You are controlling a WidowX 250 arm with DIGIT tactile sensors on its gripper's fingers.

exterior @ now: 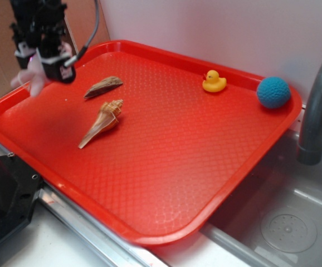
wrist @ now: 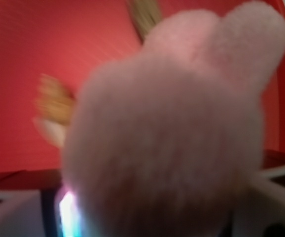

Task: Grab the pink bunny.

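Closest to the lens in our wrist view, the pink bunny [wrist: 172, 133] fills nearly the whole frame, blurred and soft, its two rounded ears up at the top right. It sits right against the camera, so we read it as held in the gripper, with the fingers themselves showing on either side of the plush there.

From the exterior view we see the gripper [exterior: 45, 62] raised at the far left corner of the red tray [exterior: 166, 217], with the bunny [exterior: 32, 78] dangling from it, pale limbs hanging clear above the tray rim. The fingers look clamped on the toy's upper body. We judge the grab itself to be done: the bunny is off the surface and carried. What is left, if anything, is only to hold it steady.

The arm stands nearly upright, wrist pointing down, its dark body rising out of the top of the frame.

Further across the tray lie the dark flat shell [exterior: 103, 87] and the tan spiral shell [exterior: 102, 121], then the yellow rubber duck [exterior: 214, 82] and the blue crocheted ball [exterior: 273, 92] near the far edge, all well apart from the gripper
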